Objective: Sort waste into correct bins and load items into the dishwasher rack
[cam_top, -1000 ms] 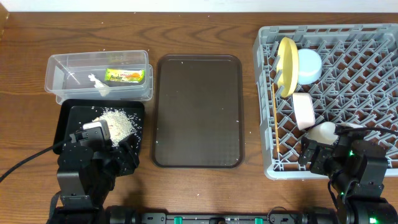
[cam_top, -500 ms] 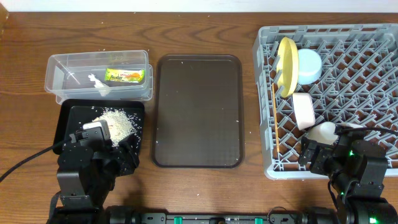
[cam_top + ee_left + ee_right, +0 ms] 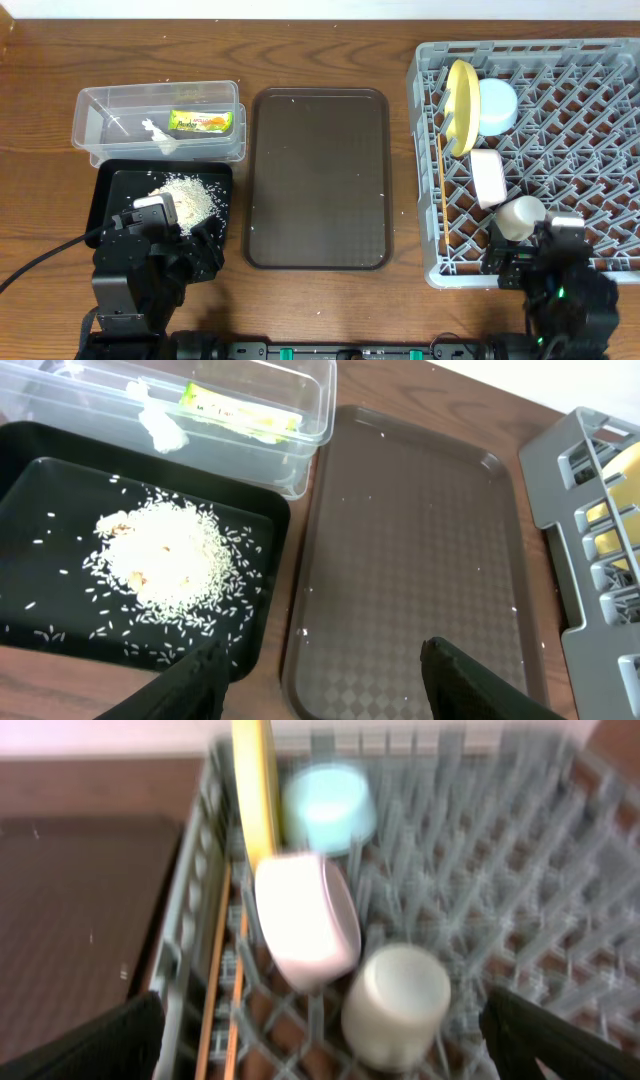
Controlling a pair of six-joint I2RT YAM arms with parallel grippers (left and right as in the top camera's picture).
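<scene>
The grey dishwasher rack (image 3: 425, 60) holds the upright yellow plate (image 3: 461, 105), light blue bowl (image 3: 497, 105), white bowl (image 3: 488, 177), upturned white cup (image 3: 521, 215) and chopsticks (image 3: 440, 190). My right gripper (image 3: 522, 252) is open and empty just in front of the cup (image 3: 398, 1005), fingers apart from it (image 3: 325, 1050). The wrapper (image 3: 201, 122) lies in the clear tub (image 3: 100, 110). Rice (image 3: 188, 198) is heaped in the black tray (image 3: 110, 195). My left gripper (image 3: 185, 250) is open and empty (image 3: 325, 680) at the black tray's front right corner.
The brown serving tray (image 3: 318, 180) lies between the bins and the rack, with a few stray rice grains on it. A white scrap (image 3: 158, 132) also lies in the clear tub. The rack's front wall is right below my right gripper.
My right gripper has risen a little and turned, just in front of the white cup, which now stands more in view in the rack. The left arm has not moved.
</scene>
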